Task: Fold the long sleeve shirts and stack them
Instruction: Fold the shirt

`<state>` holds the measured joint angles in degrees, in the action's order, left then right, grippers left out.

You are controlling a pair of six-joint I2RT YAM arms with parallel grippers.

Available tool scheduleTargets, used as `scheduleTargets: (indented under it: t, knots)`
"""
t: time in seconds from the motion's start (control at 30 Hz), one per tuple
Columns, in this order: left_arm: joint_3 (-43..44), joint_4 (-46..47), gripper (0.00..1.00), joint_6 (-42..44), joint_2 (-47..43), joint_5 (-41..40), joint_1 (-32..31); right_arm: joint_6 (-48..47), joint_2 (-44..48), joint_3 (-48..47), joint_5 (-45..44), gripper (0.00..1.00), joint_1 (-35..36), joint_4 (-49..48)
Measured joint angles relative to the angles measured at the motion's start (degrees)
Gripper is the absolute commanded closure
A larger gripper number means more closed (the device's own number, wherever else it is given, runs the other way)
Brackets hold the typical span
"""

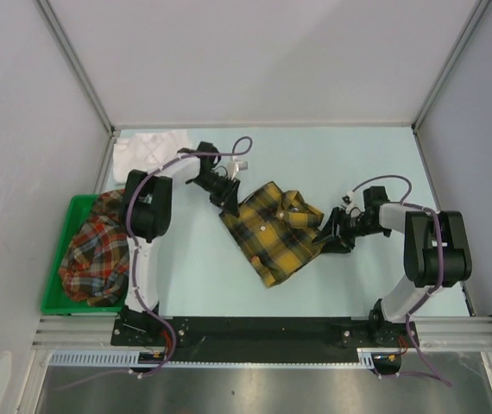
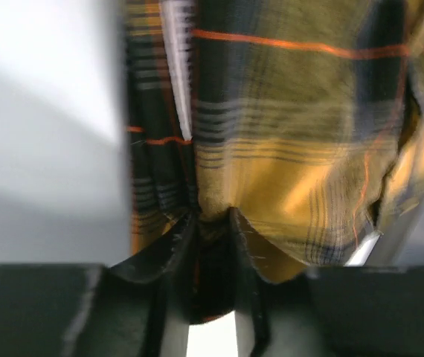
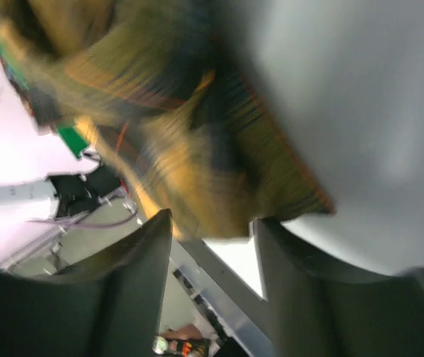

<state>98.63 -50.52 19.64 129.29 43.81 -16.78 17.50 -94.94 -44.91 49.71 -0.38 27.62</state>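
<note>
Pinching yellow plaid shirt: left tool clamped | right tool spread open at edge | pale table, grey walls

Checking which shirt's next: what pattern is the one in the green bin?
The binned shirt is red-orange plaid; top view.

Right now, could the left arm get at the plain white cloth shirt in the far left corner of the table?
Probably yes, once it lets go: the white shirt lies uncovered close by, but the left pincer is shut on the yellow-and-black plaid shirt.
</note>
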Motion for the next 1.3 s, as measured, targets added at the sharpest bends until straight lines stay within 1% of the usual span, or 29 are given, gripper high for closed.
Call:
scheduleTargets:
  t: [0.03, 0.07, 0.1, 0.13, 0.23, 0.27, 0.33, 0.4, 0.43, 0.47, 0.5, 0.53, 0.57, 0.6, 0.63, 0.67, 0.73, 0.77, 0.83, 0.9, 1.0, 1.17, 1.3]
  knots:
    - [-3.06, 0.55, 0.82, 0.15, -0.85, 0.63, -0.04, 0.63, -1.16, -0.02, -0.31, 0.76, 0.26, -1.57]
    - [-6.38, 1.53, 0.84, 0.44, -2.45, 1.6, -0.02, 0.68, -2.34, -0.11, -0.81, 0.91, 0.28, -2.67]
    - [-9.97, 2.05, 0.88, 0.5, -4.52, 1.75, 0.11, 0.83, -3.89, -0.7, -1.22, 0.97, 0.26, -2.93]
    - [-13.77, 2.19, 0.89, 0.57, -6.84, 1.92, 0.22, 0.66, -5.46, -1.73, -1.64, 1.0, 0.26, -2.91]
    - [-23.23, 1.86, 0.92, 0.39, -12.28, 3.43, 0.17, -0.33, -12.59, -8.98, -2.45, 1.0, 0.22, -1.97]
    - [-25.22, 1.79, 0.96, 0.15, -13.4, 3.87, 0.17, -1.16, -15.12, -13.03, -2.43, 1.0, 0.33, -1.05]
    - [-29.97, 3.65, 1.0, -1.18, -15.98, 5.46, 0.24, -3.45, -20.31, -22.53, -2.54, 1.0, 0.9, 0.2]
    - [-32.39, 6.58, 1.0, -3.82, -17.53, 6.36, 0.57, -6.32, -23.93, -30.6, -2.34, 1.0, 1.95, 0.72]
    - [-33.05, 8.13, 1.0, -5.2, -17.99, 6.47, 1.01, -7.48, -24.79, -32.85, -2.38, 1.0, 2.51, 0.9]
    - [-33.73, 9.97, 0.96, -6.88, -18.45, 6.54, 1.68, -8.87, -25.44, -35.1, -2.64, 1.0, 3.17, 1.36]
    - [-34.29, 11.54, 0.91, -8.24, -18.84, 6.58, 2.43, -10.21, -25.75, -36.65, -2.82, 0.96, 3.69, 1.64]
    - [-35.19, 13.84, 0.86, -10.27, -19.43, 6.67, 3.8, -11.34, -25.81, -37.66, -2.97, 0.87, 4.04, 1.81]
    - [-35.69, 15.32, 0.73, -11.52, -19.91, 6.8, 4.96, -12.22, -25.81, -38.23, -2.97, 0.72, 4.22, 1.99]
    - [-36.02, 16.46, 0.69, -12.37, -20.31, 6.86, 5.79, -12.72, -25.81, -38.47, -2.95, 0.7, 4.26, 2.12]
    - [-36.35, 17.75, 0.67, -13.46, -20.9, 6.93, 6.73, -13.42, -25.79, -38.58, -3.17, 0.67, 4.22, 2.36]
    - [-36.65, 18.62, 0.65, -14.36, -21.64, 6.93, 7.5, -14.4, -25.68, -38.6, -3.61, 0.6, 3.91, 2.73]
    - [-37.29, 19.87, 0.6, -16.09, -23.74, 7.04, 8.72, -14.91, -25.0, -38.58, -3.87, 0.5, 2.99, 4.15]
    - [-37.46, 20.17, 0.55, -16.68, -24.96, 7.02, 9.14, -15.34, -24.13, -38.36, -3.91, 0.45, 2.36, 4.98]
    - [-37.44, 21.27, 0.53, -18.16, -26.95, 6.91, 9.35, -16.17, -21.44, -37.13, -3.91, 0.45, 1.42, 6.25]
    - [-37.07, 22.84, 0.53, -19.78, -28.26, 6.12, 9.16, -17.14, -17.07, -34.6, -3.8, 0.47, 0.39, 7.65]
    - [-34.8, 24.74, 0.52, -21.57, -27.47, 4.26, 8.81, -16.98, -11.56, -30.01, -2.93, 0.48, 0.33, 7.89]
    - [-27.17, 27.8, 0.53, -23.19, -20.94, 1.42, 8.15, -15.34, -10.51, -25.33, -1.68, 0.49, 2.19, 7.28]
    - [-23.96, 29.57, 0.54, -24.7, -16.87, 0.57, 7.69, -15.13, -11.47, -23.41, -1.62, 0.5, 4.02, 7.21]
